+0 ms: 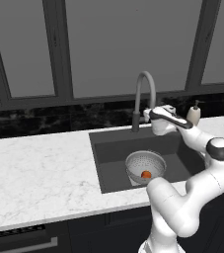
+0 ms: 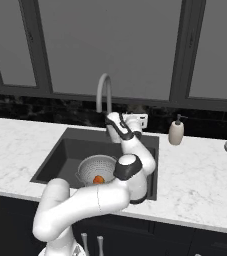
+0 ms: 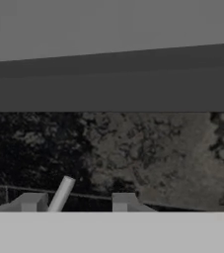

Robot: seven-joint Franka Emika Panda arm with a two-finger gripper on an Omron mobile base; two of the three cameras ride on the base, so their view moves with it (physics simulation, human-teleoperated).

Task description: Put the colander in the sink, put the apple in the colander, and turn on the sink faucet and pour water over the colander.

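Progress of the task at the sink stage. White marble worktop [image 1: 39, 168] runs along the dark backsplash and carries the recessed dark grey sink [image 1: 114, 148], set toward its rear edge. Inside the basin, near its front wall, stands the silvery perforated colander [image 1: 145, 165], upright, with the red-orange apple [image 1: 146, 174] lying on its bottom; the right base view confirms both, colander [image 2: 96, 172] and apple [image 2: 98, 179]. By these pictures the first two steps appear complete. At the basin's rear edge rises the grey gooseneck sink faucet [image 1: 144, 96], its spout arching over the basin; no water stream is visible, so turning on the tap and wetting the colander seem to remain. The tool [image 1: 147, 114] is raised beside the faucet's stem, close to where the lever would sit. In the hand view a slim pale rod, probably the lever [image 3: 60, 194], rises between the two fingertips [image 3: 32, 201]; these stand partly spread around it, and contact cannot be told. Farther right, near the worktop's rear edge, stands the beige soap dispenser [image 1: 194, 114].
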